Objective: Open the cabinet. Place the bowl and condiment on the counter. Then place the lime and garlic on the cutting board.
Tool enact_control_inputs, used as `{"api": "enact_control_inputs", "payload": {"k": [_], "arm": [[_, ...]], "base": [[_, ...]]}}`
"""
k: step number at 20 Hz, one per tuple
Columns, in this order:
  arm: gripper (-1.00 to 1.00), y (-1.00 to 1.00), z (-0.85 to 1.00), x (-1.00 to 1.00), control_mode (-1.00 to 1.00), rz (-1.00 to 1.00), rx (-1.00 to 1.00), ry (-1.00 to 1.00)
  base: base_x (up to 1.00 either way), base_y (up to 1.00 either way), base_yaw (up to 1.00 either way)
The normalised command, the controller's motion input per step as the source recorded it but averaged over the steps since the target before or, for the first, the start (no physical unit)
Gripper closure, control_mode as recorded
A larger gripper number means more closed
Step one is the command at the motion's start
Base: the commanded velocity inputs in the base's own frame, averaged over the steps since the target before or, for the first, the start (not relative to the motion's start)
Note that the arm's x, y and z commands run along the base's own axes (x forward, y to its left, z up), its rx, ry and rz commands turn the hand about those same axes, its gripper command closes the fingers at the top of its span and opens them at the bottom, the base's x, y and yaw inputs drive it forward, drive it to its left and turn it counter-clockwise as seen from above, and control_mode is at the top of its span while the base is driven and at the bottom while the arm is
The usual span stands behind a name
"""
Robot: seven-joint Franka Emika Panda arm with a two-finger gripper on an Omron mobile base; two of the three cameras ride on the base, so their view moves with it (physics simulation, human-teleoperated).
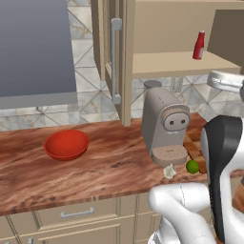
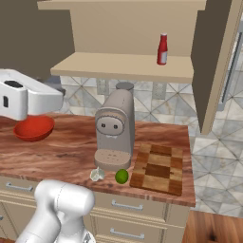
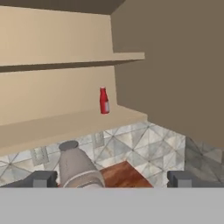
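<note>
The gripper is held wide open with nothing between its jaws, pointed toward the opened cabinet. The condiment is seen upright on the lower shelf. The bowl is set on the counter. The lime and garlic are found beside the cutting board, before the coffee machine.

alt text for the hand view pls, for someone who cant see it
A small red bottle with a red cap stands upright on the lower shelf of an open beige wooden cabinet. The open hand points toward it, above a grey coffee machine on the reddish-brown wood counter.
</note>
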Motion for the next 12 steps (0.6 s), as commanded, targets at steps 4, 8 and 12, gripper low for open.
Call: {"api": "enact_control_inputs", "payload": {"k": [4,8,12], "arm": [[-1.0,-0.04,0.1,0.08,-1.0,0.0,-0.06,0.0],[-1.0,-0.09,0.11,0.14,-1.0,-0.02,-0.02,0.0],[-1.0,-0.16,0.09,0.19,-1.0,-0.03,-0.01,0.03]], "base": [[0.0,0.0,0.0],[0.0,0.0,0.0],[0.0,0.0,0.0]]}}
